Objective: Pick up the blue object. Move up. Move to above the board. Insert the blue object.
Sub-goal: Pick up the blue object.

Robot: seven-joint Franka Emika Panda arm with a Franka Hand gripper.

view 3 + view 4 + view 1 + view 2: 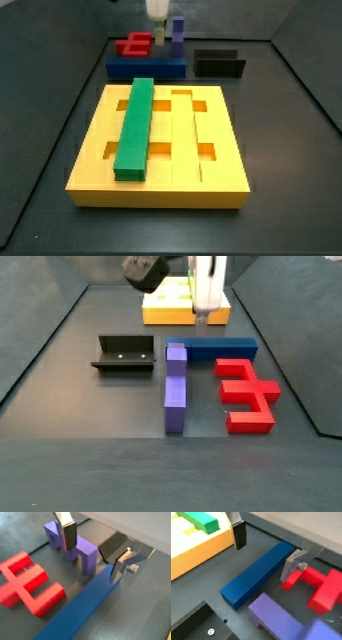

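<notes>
The long dark-blue rectangular bar (221, 348) lies flat on the dark grey floor (80, 406), just beyond the far edge of the large flat yellow grooved board (218, 165) as a side view shows it, with a narrow strip of bare floor between the two in a wrist view; the blue object (147, 68) has the red blocky comb-shaped piece (246, 394) close along one long side and the purple block piece (175, 386) at one end, touching or nearly so, so the open room around it is tight there; the dark L-shaped fixture (122, 354) stands apart on the floor, beside the purple piece; wide bare floor lies beside the board towards the dark walls; a long green bar (135, 128) sits in one of the board's grooves, the neighbouring grooves and square cut-outs being open.

The gripper (89, 553) hangs well above the blue bar (258, 575); its flat silver fingers (65, 533) are spread wide, one on each long side of the bar in one wrist view, over the purple piece and the bar's end in the other, with nothing pinched between them; the pads do not touch the bar's sides; in a side view the gripper (203, 314) stands high above the bar.

No readable writing or labels appear.
</notes>
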